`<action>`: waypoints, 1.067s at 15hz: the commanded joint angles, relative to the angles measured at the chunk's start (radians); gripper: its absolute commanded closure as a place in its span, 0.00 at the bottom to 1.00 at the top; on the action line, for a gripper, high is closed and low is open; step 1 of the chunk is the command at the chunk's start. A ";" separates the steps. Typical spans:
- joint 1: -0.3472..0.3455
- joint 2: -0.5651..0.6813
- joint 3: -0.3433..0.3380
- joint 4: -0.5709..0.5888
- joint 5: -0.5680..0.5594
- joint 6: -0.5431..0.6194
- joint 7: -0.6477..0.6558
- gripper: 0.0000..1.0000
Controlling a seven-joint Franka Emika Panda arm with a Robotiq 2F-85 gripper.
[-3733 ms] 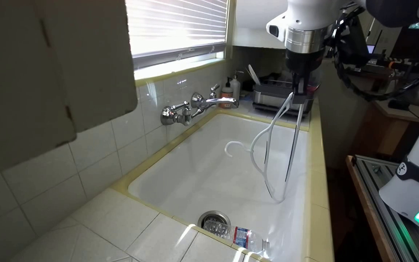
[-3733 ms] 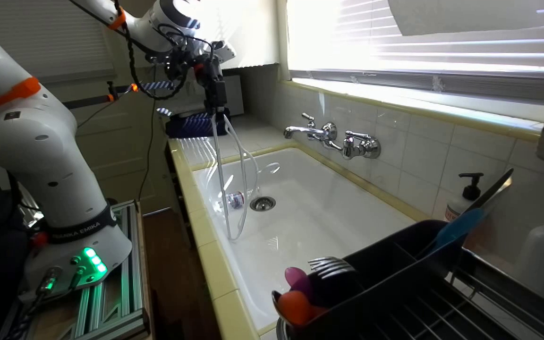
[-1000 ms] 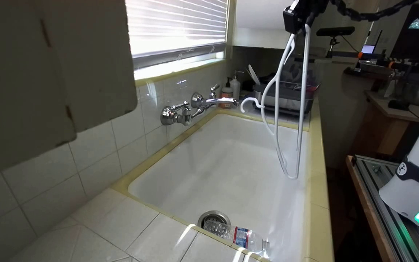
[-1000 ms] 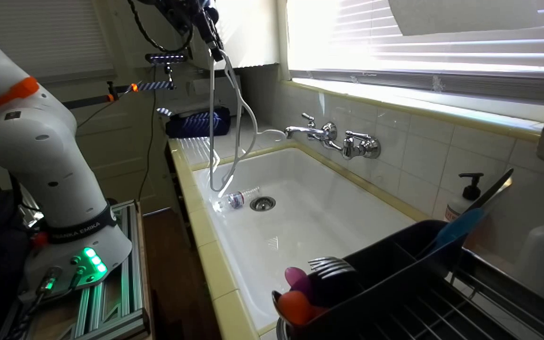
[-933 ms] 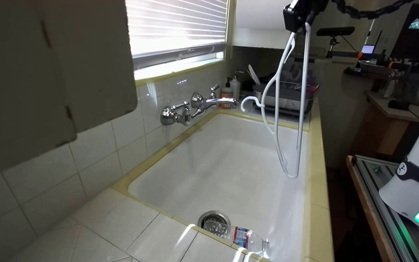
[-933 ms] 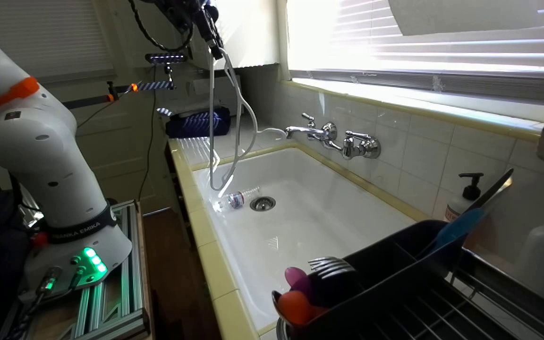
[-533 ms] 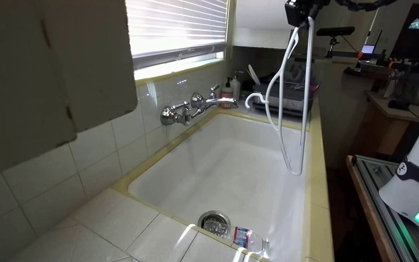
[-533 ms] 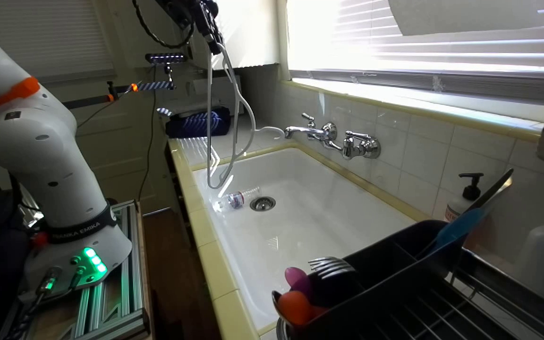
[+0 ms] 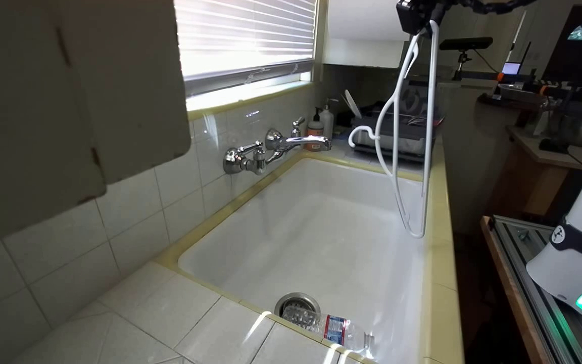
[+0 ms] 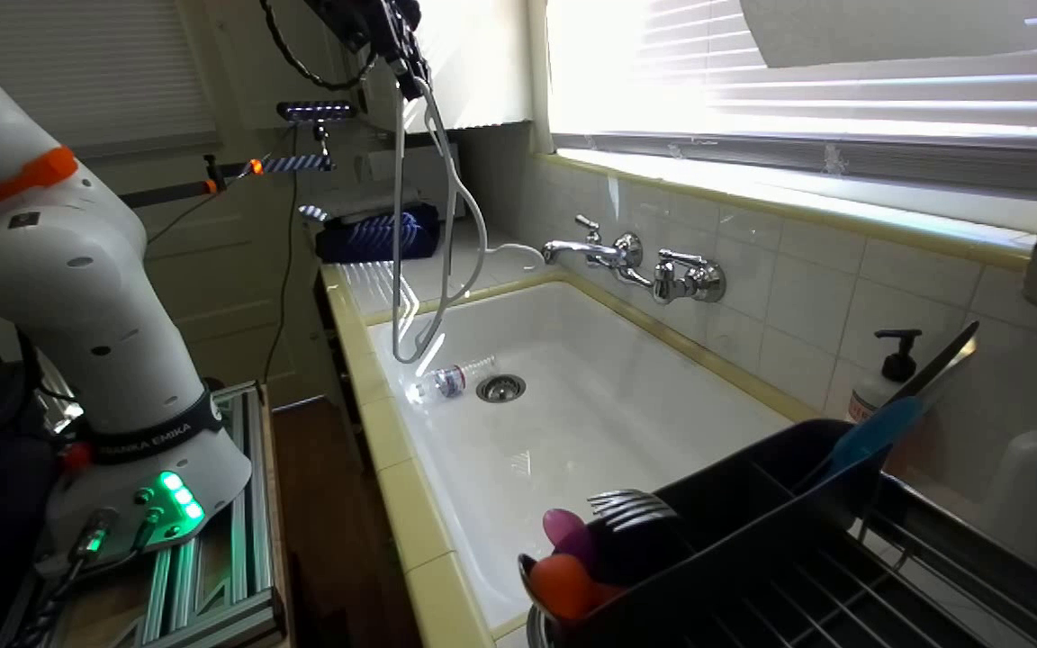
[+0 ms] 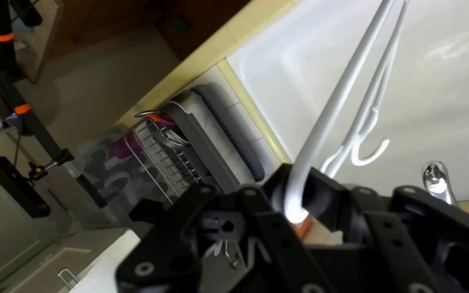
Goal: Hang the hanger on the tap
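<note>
My gripper shows at the top of both exterior views (image 9: 426,29) (image 10: 416,86). In the wrist view its jaws (image 11: 297,183) are shut on one end of the white hanger. The hanger (image 9: 430,101) (image 10: 398,225) hangs down from the jaws over the sink, its hook (image 9: 361,129) pointing sideways toward the wall. The chrome tap (image 9: 298,141) (image 10: 595,252) sits on the tiled wall. The hook is near the height of the spout; a gap shows between them in an exterior view and the wrist view (image 11: 438,181). In an exterior view (image 10: 518,247) the hook's tip meets the spout end.
A plastic bottle (image 9: 335,329) lies in the sink (image 9: 341,227) by the drain (image 10: 500,388). A dish rack with cutlery (image 10: 752,504) and soap bottles (image 9: 316,129) stand at one end. A cabinet (image 9: 68,126) hangs near the wall; a window with blinds is above the tap.
Over the span, my gripper has risen with the hanger, bringing the hook from inside the sink up to spout level. In the last second it has shifted slightly up and away from the tap.
</note>
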 commanded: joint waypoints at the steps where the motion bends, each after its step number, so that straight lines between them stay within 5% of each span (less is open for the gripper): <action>1: 0.011 0.043 -0.002 0.044 -0.042 -0.034 0.007 0.98; 16: 0.047 0.201 -0.009 0.176 -0.118 -0.033 0.010 0.98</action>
